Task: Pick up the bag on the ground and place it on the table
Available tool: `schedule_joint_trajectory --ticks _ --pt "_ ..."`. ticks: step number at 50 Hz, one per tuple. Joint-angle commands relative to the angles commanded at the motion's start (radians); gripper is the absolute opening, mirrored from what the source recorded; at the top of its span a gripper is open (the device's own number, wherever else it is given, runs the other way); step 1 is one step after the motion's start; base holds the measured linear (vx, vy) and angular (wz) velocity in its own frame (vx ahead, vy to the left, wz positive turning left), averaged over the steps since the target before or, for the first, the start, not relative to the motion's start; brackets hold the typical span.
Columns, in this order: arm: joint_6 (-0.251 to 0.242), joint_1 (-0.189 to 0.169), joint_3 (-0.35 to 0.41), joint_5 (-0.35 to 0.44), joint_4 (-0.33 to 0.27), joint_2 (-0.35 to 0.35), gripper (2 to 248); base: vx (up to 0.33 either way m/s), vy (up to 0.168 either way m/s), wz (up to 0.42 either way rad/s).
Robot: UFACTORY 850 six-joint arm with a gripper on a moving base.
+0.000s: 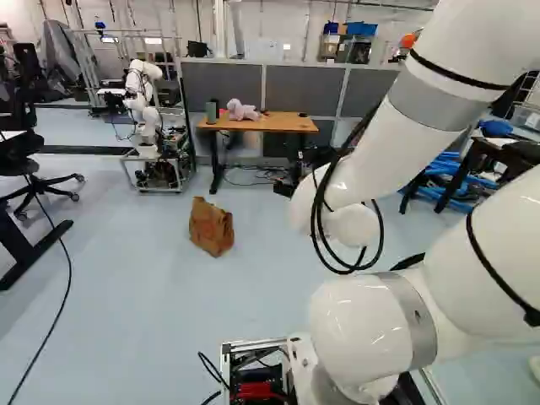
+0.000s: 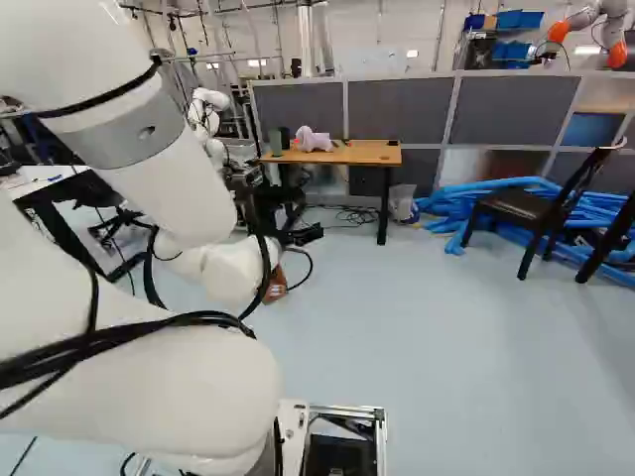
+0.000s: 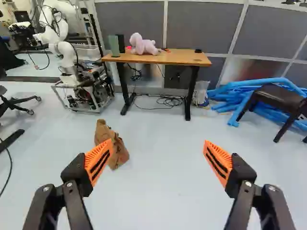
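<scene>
My claw [image 3: 159, 145] is spread wide, empty; the brown bag [image 1: 211, 228] stands on the floor [image 1: 143, 295], short of the table [image 3: 177, 58]'s near edge. I should centre over its top before lowering.

White arm, grey bands, black cables

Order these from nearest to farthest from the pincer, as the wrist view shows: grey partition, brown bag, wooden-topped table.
1. Brown bag: on the floor ahead.
2. Wooden-topped table: beyond the bag.
3. Grey partition: behind the table.
</scene>
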Motion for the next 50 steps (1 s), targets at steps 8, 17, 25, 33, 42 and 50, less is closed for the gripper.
schedule_joint_trajectory --ticks 8,17,25,33,42,50 --pt "0.0 0.0 0.0 0.0 0.0 0.0 247 0.0 0.0 0.0" --pt "0.0 0.0 0.0 0.0 0.0 0.0 247 0.0 0.0 0.0" --pt "0.0 0.0 0.0 0.0 0.0 0.0 247 0.0 0.0 0.0" --pt "0.0 0.0 0.0 0.0 0.0 0.0 247 0.0 0.0 0.0" --pt "0.0 0.0 0.0 0.0 0.0 0.0 247 0.0 0.0 0.0" --pt "0.0 0.0 0.0 0.0 0.0 0.0 247 0.0 0.0 0.0"
